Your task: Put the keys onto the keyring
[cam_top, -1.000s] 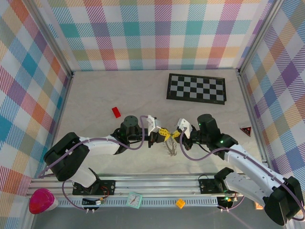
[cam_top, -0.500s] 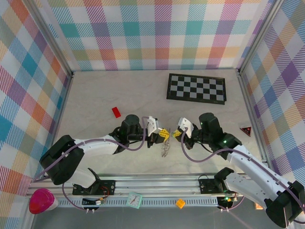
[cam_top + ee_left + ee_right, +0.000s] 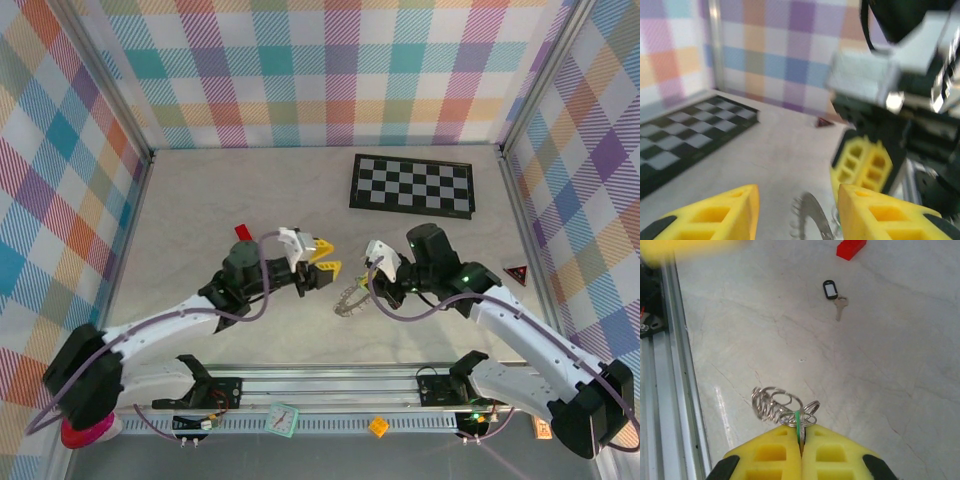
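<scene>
My right gripper [image 3: 801, 432] is shut on the thin edge of the green key [image 3: 798, 424]. The silvery keyring [image 3: 776, 403] hangs from it as a loose coil well above the table. From above, the keyring [image 3: 348, 298] dangles left of the right gripper [image 3: 368, 282]. My left gripper [image 3: 326, 257] is open a short way up and left of the ring, with nothing between its yellow fingers [image 3: 715, 215]. In the left wrist view the keyring [image 3: 812, 220] shows low between those fingers. The black-headed key [image 3: 832, 292] lies flat on the table, apart from both grippers.
A small red block [image 3: 243, 232] lies behind the left arm. A checkerboard mat [image 3: 412, 184] lies at the back right. A red triangle piece [image 3: 516, 272] is by the right wall. The metal rail [image 3: 320, 385] runs along the near edge.
The left gripper has opened, let go at the ring and drawn back up and left. The right gripper stays shut, and the ring hangs from it.
</scene>
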